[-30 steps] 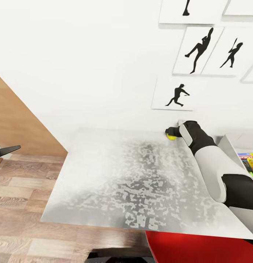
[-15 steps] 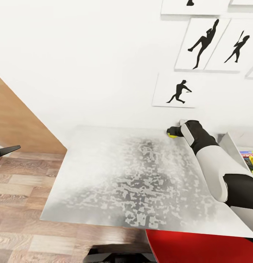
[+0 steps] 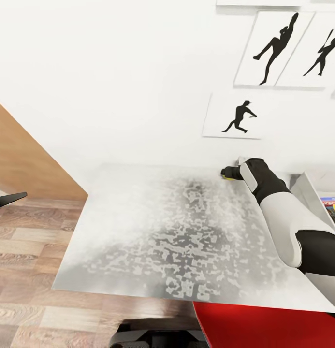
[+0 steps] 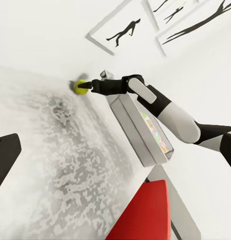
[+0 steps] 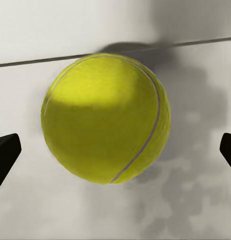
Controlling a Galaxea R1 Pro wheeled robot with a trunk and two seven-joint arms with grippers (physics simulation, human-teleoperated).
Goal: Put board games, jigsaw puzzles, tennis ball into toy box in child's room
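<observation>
We see our right gripper (image 5: 115, 150) reaching to the far edge of the long light-grey table (image 3: 152, 232), where the small yellow-green tennis ball (image 5: 106, 117) sits close to the white wall. In the right wrist view the ball lies at centre frame between the two dark fingertips (image 5: 5, 152), which stand wide apart at the left and right edges of the frame, so the jaws are spread and not touching the ball. In the head view, only a sliver of the ball (image 3: 227, 177) peeks past the black wrist at centre right.

The shallow grey toy box (image 4: 138, 132) stands just beside the reaching arm, and bright printed game boxes (image 4: 156, 134) already lie inside it; we cannot tell how many, nor whether the puzzles are among them. We judge the task well advanced, with the ball not yet grasped and its carry to the box left to do.

Our left gripper (image 3: 10, 198) hangs at the left edge over the wood-plank floor (image 3: 27, 251); we cannot tell how its jaws stand.
</observation>
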